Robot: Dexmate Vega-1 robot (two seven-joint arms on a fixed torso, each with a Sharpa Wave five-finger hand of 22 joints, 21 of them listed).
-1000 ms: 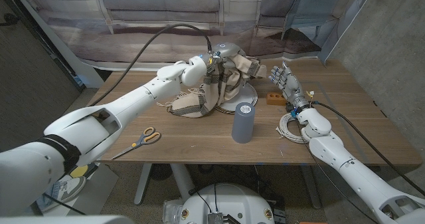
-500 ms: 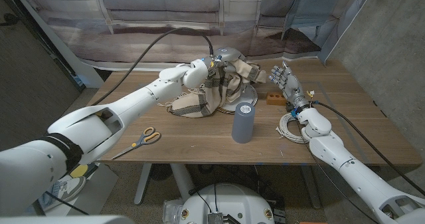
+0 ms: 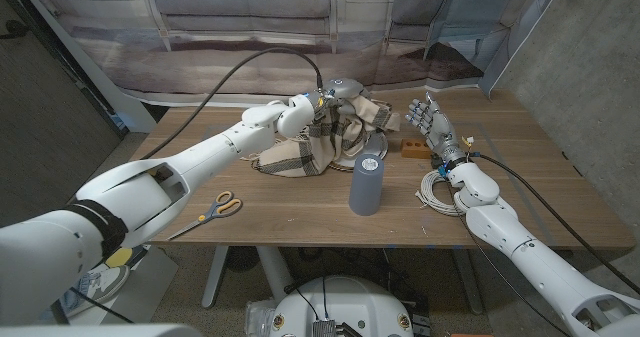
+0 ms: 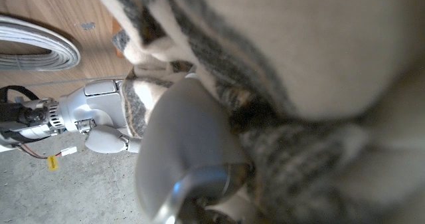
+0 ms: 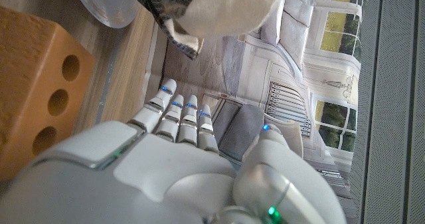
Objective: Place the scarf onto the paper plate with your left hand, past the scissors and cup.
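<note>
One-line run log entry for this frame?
left robot hand: holds scarf over paper plate | right robot hand: open, idle | cup, scissors: untouched

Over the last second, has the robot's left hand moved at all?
Yes. The left hand, gripping the scarf, has moved slightly lower, judged against the grey cup, which stayed put.

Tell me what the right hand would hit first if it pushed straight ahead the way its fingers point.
Probably nothing on the table: the right hand stands open, fingers aimed at the far edge and the printed backdrop. The orange wooden block and plaid scarf lie to its left, seemingly off that line, though depth is uncertain.
</note>
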